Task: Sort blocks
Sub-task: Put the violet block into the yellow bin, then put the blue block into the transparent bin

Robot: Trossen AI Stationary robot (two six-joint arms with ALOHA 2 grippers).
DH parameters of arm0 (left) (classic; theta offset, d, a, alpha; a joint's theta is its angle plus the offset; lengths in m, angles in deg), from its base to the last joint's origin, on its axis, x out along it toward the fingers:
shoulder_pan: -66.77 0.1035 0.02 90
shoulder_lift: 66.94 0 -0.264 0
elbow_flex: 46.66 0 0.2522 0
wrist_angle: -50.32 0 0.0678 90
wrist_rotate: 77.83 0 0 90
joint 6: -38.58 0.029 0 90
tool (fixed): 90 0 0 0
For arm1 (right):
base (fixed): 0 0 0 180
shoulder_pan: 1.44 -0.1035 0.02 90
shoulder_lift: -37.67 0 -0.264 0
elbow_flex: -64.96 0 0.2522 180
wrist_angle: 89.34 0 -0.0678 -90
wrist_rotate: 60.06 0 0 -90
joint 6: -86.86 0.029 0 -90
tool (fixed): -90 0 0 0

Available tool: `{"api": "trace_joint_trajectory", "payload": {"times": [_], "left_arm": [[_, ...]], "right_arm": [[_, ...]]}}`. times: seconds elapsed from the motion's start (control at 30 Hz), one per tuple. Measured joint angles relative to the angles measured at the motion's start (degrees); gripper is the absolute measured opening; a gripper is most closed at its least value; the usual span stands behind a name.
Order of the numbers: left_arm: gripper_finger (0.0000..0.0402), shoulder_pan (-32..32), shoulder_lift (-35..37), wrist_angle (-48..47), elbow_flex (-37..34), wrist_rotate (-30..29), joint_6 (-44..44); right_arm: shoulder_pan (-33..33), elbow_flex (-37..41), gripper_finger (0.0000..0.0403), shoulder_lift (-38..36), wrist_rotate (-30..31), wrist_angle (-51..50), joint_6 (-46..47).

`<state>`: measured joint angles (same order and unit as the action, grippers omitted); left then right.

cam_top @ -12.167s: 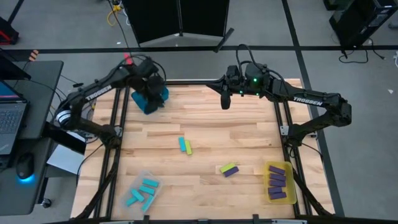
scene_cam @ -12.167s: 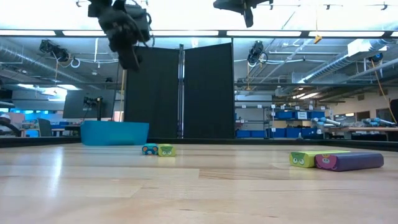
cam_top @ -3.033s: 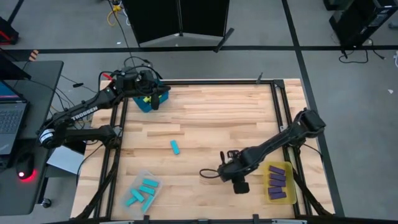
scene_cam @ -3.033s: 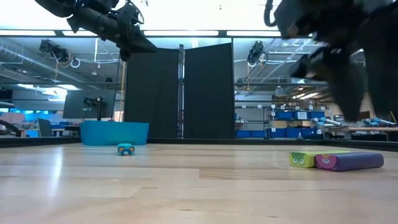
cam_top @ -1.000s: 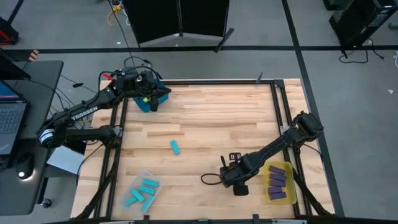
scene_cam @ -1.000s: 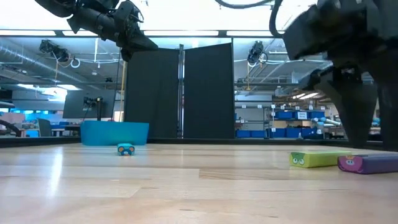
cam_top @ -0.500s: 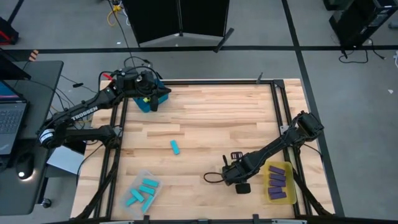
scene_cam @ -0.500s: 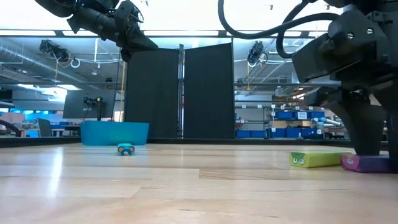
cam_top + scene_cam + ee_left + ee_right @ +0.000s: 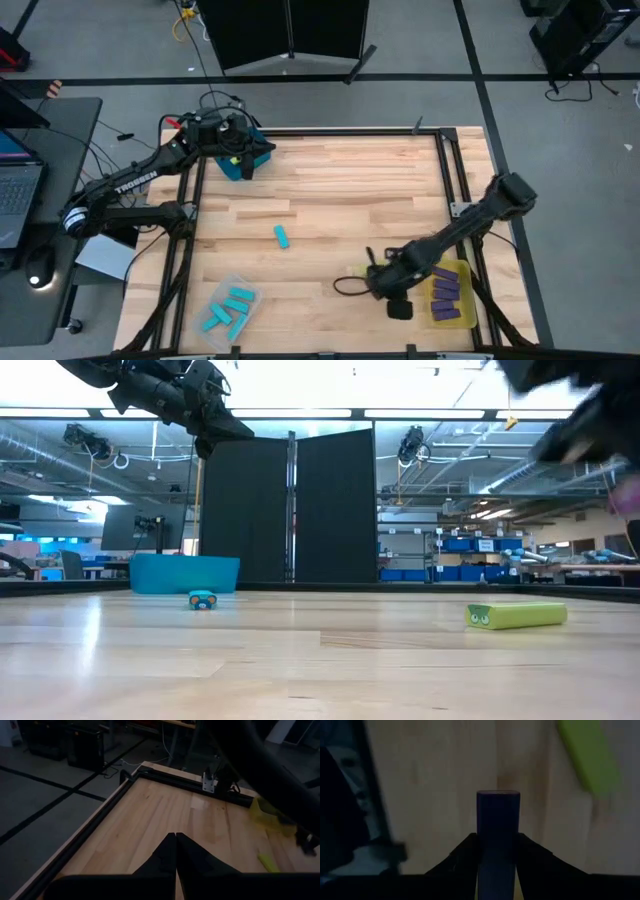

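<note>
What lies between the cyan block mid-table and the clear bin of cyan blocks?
Only bare wood separates the cyan block from the clear bin, as the high view shows.

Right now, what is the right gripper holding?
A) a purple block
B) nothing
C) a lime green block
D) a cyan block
A: in the right wrist view a purple block sits clamped between the fingers of the right gripper, while the lime green block lies apart on the table.

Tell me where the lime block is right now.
In the high view the lime block lies on the table's front right, just left of the right gripper and the yellow bin.
</note>
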<state>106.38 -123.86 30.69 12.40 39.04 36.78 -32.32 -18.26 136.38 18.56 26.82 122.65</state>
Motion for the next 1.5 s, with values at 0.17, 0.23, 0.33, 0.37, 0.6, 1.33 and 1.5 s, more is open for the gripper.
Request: {"api": "trace_joint_trajectory", "payload": {"times": [0.17,0.23,0.33,0.37,0.6,1.33,1.5], "left_arm": [[0.0013,0.0,0.0,0.0,0.0,0.0,0.2],[0.0013,0.0,0.0,0.0,0.0,0.0,0.3],[0.0013,0.0,0.0,0.1,0.0,0.0,1.4],[0.0013,0.0,0.0,0.1,0.0,0.0,1.5],[0.0013,0.0,0.0,0.1,0.0,-0.3,1.5],[0.0013,0.0,0.0,-2.1,0.0,0.0,2.8],[0.0013,0.0,0.0,-3.1,0.0,0.3,2.9]], "right_arm": [[-3.5,-2.1,0.0112,-8.5,2.7,-9.8,9.4],[-5.6,-2.2,0.0112,-11.6,3.1,-14.9,13.3],[-9.9,-2.2,0.0112,-14.8,3.2,-22.6,17.6],[-11.4,-2.1,0.0112,-15.6,3.1,-24.8,18.6],[-19.4,6.1,0.0112,-19.6,0.7,-22.5,25.2],[-23.4,21.9,0.0213,-21.5,-8.7,-6.5,28.2],[-23.4,16.8,0.0215,-21.6,-8.8,-12.6,26.0]]}}
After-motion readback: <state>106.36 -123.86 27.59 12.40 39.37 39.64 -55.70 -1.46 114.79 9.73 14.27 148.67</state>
